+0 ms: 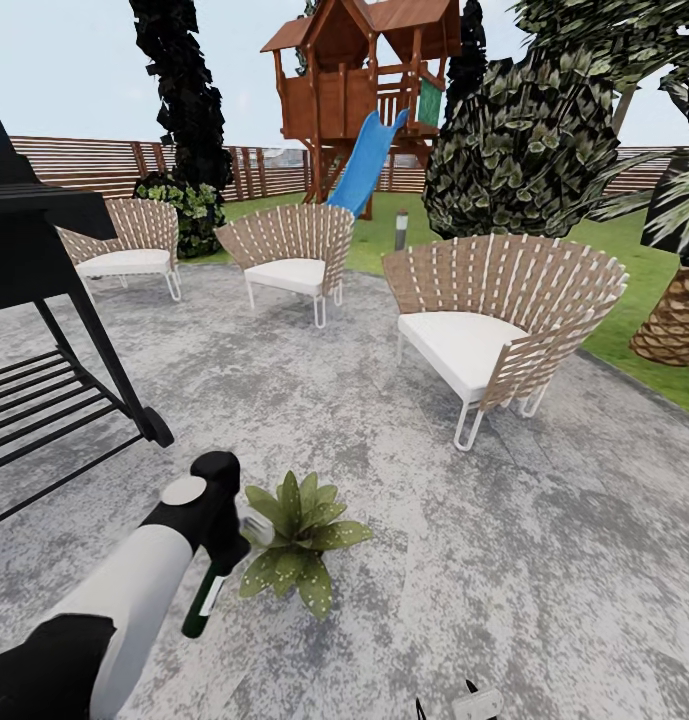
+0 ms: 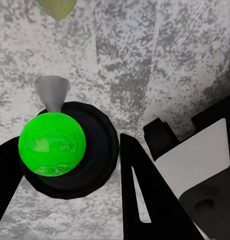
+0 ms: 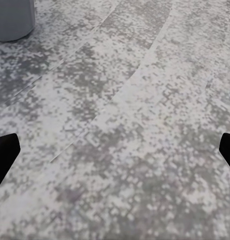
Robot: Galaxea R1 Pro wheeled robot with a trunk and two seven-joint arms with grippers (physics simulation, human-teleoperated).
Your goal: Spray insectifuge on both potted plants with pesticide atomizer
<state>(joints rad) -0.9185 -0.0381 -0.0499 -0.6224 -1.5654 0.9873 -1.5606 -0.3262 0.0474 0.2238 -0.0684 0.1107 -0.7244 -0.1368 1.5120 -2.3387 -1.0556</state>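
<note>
Atomizer hanging beside one potted plant on the patio

The pesticide atomizer (image 1: 206, 596) is held upright, slightly tilted, in the left claw (image 1: 227, 545), its dark green-black body with a white stripe pointing down toward the mottled-grey patio (image 1: 404, 560) and its pale trigger head (image 1: 252, 530) sitting just beside the leaves. In the left wrist view the bottle (image 2: 52, 144) is showing end-on as a bright green round shape inside a dark ring, a grey cone-shaped nozzle (image 2: 52, 92) poking past it. The potted plant (image 1: 299, 540), a low rosette of broad pointed green leaves speckled with pale dots, is standing on the patio; its grey pot shows at the top left of the right wrist view.
</note>
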